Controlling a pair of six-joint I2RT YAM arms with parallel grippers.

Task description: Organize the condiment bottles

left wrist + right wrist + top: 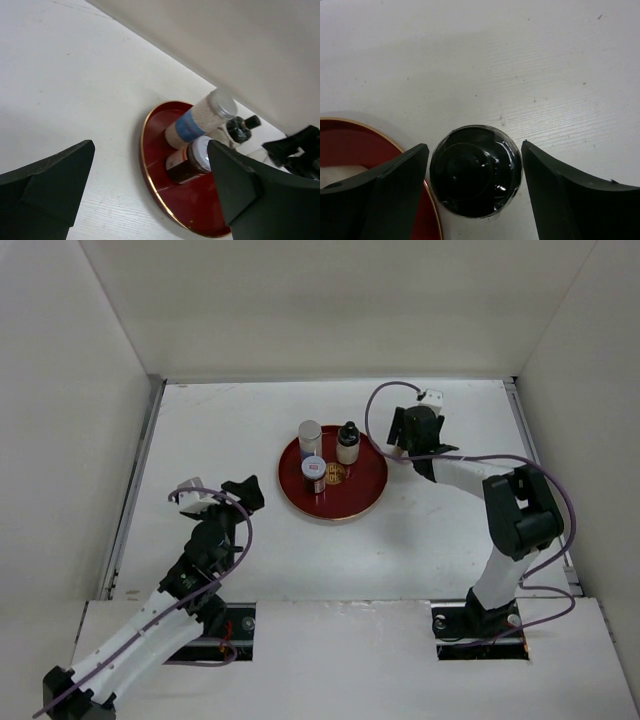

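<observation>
A round red tray holds the taller white cylinder, the grey-lidded red-labelled jar and one pale stubby dark-capped bottle. My right gripper is by the tray's right rim. In the right wrist view it is open, with the second dark-capped bottle between the fingers and a small gap on each side. That bottle stands on the table just outside the tray rim. My left gripper is open and empty, left of the tray. Its view shows the cylinder and jar.
White walls enclose the table on the left, back and right. The right arm's purple cable loops over the table behind the tray. The tray's gold rim faces the left gripper.
</observation>
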